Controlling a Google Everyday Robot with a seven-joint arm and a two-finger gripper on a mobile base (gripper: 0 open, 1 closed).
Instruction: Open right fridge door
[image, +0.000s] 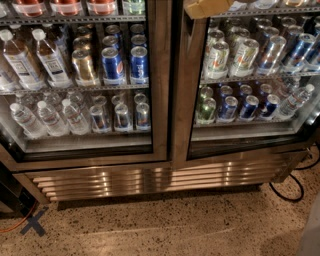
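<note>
Speckled floor (165, 225); dark tape cross (33, 227) near left edge; black cable (296, 186) at right. Tool (207, 7) at top edge.

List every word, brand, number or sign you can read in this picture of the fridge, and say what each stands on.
"X": cross of dark tape on the floor, lower left.
Labels on cans and bottles behind the left door and the right fridge door: too blurred to read.
The gripper, at the top edge before the right fridge door: no text.
</note>
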